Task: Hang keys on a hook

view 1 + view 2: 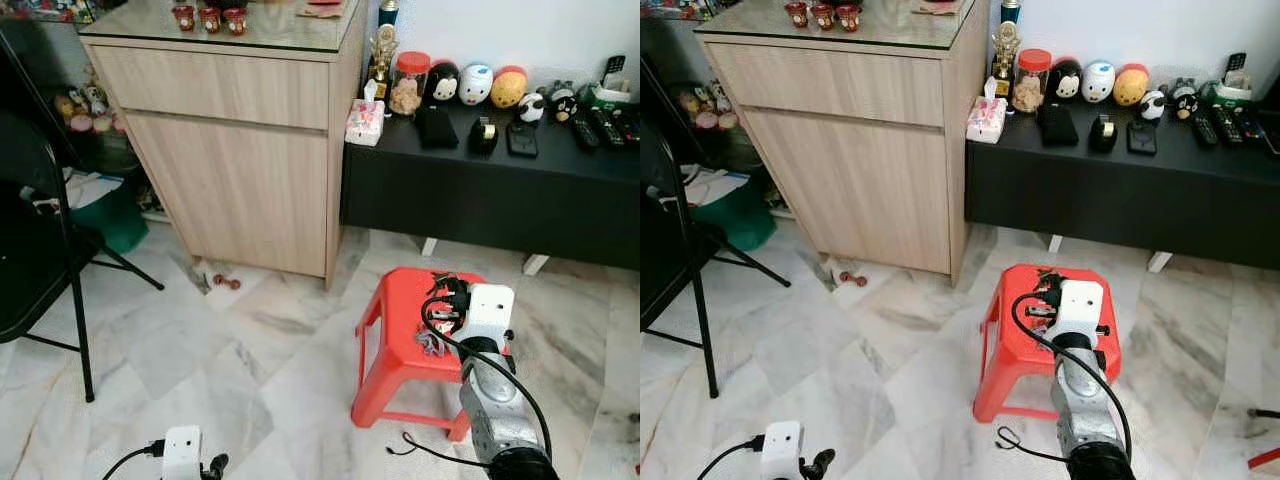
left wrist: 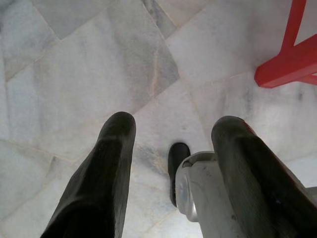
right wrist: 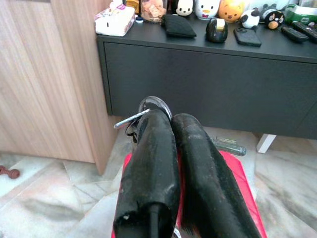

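We judge the task to be at its start: the keys are gripped, but no hook can be made out anywhere, so the carry and the hanging are all left to do.

Going left to right, our left gripper [image 2: 168, 173] hangs idle low over the marble floor [image 1: 250, 350], its 2 fingers spread wide with nothing between them. Beyond it stands the wooden cabinet [image 1: 240, 150], and just beside that the black console [image 1: 480, 190] with its row of small toys and remotes.

Our right gripper [image 3: 171, 121] is over the red stool [image 1: 395, 330] — its 2 fingers are pressed nearly together at the tips. The keys [image 3: 143, 115] sit pinched there: a metal ring and a key blade stick out at one side of the fingertips. In the head views the bunch shows as a dark tangle just above the stool's seat — whether it has cleared the seat we cannot tell.
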You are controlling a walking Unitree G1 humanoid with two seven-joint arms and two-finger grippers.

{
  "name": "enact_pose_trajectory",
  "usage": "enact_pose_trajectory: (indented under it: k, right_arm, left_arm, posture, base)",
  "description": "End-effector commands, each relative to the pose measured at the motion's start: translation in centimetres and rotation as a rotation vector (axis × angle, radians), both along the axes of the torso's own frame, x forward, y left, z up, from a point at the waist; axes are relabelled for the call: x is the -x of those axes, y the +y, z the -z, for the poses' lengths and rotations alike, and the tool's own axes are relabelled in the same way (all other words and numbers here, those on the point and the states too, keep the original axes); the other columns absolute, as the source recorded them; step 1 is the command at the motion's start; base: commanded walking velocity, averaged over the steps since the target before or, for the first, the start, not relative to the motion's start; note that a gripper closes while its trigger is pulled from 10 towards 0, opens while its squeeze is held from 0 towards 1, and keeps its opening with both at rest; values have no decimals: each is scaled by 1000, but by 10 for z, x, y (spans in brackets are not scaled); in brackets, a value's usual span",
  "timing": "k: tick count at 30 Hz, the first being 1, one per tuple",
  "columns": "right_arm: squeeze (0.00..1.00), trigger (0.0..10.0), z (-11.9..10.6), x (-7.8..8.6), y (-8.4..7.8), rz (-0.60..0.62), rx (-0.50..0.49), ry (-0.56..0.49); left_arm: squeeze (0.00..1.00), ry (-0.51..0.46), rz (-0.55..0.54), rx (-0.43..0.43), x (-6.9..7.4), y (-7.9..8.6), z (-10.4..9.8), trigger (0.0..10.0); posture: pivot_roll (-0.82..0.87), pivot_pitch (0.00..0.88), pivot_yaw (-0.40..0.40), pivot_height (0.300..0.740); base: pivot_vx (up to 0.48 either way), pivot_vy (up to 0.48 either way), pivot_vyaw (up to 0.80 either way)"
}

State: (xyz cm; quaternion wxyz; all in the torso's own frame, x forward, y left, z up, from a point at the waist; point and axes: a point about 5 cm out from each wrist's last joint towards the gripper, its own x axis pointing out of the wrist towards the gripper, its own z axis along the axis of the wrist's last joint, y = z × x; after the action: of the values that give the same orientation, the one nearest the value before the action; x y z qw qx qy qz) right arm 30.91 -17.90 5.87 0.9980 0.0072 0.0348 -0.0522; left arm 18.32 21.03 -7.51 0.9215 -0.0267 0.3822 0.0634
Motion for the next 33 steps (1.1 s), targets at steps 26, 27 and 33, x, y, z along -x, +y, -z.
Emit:
enact_pose_trajectory:
  k: [26,27,33]
  right_arm:
    - [0,10000,139,132,-48,632,-523,754]
    - [0,10000,140,134,-47,590,-466,781]
    - [0,10000,150,156,-48,610,-478,866]
  left_arm:
    - [0,68,5,-23,10,6,5,10000]
    - [0,66,5,-22,10,6,5,10000]
    - [0,64,8,-24,11,6,5,10000]
  posture:
    - [115,102,-14,740]
    - [116,101,-14,740]
    - [136,50,-16,740]
  base:
    - [0,0,0]
    - [0,0,0]
    - [0,0,0]
